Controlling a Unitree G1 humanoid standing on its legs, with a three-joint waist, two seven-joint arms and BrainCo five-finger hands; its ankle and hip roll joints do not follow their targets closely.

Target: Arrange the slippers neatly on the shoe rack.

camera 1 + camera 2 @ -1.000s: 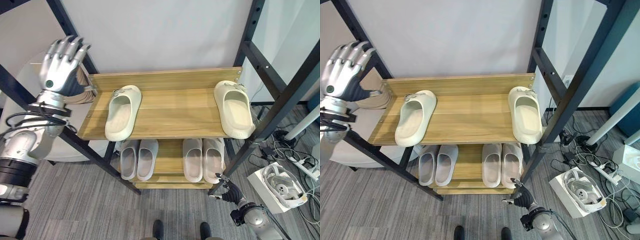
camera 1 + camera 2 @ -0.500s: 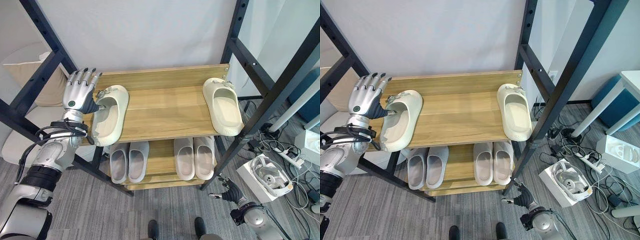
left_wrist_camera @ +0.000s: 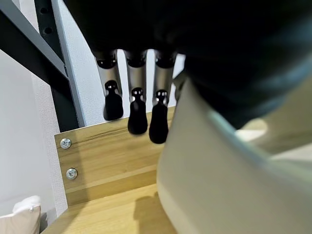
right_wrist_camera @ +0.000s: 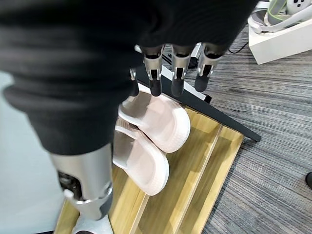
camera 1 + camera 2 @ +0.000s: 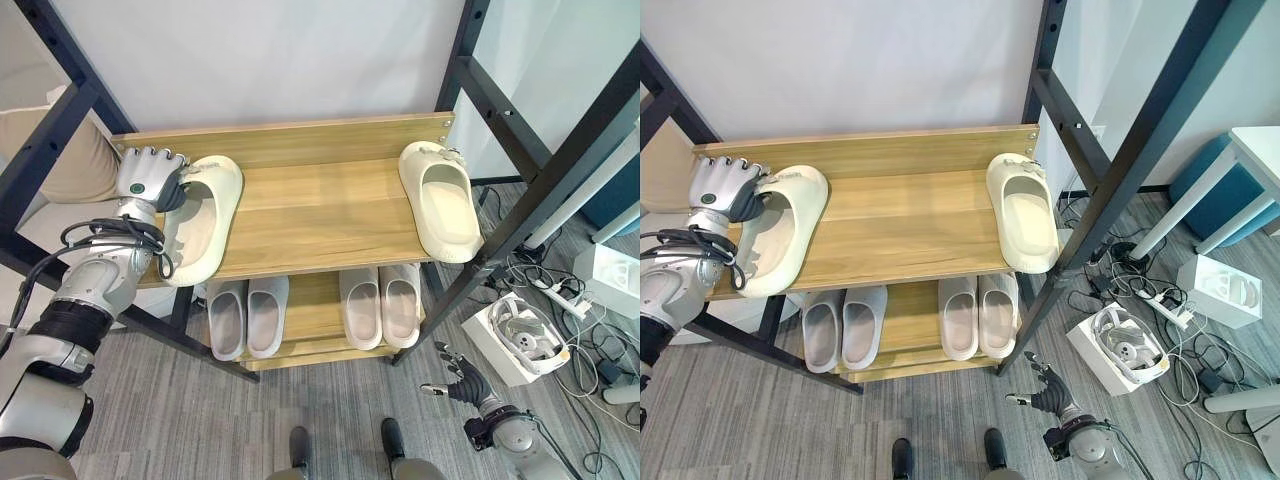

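The black-framed wooden shoe rack [image 5: 330, 215] carries two cream foam slippers, well apart on its top shelf. The left hand [image 5: 148, 180] has come down from the air onto the left slipper [image 5: 200, 228], thumb in its opening, fingers outside its left side; the left wrist view shows their tips clear of the backboard. The right slipper [image 5: 440, 200] lies untouched. The right hand [image 5: 455, 372] hangs low, fingers relaxed.

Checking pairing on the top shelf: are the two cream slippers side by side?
No. One cream slipper lies at the top shelf's left end by the left hand, the other cream slipper at its right end.
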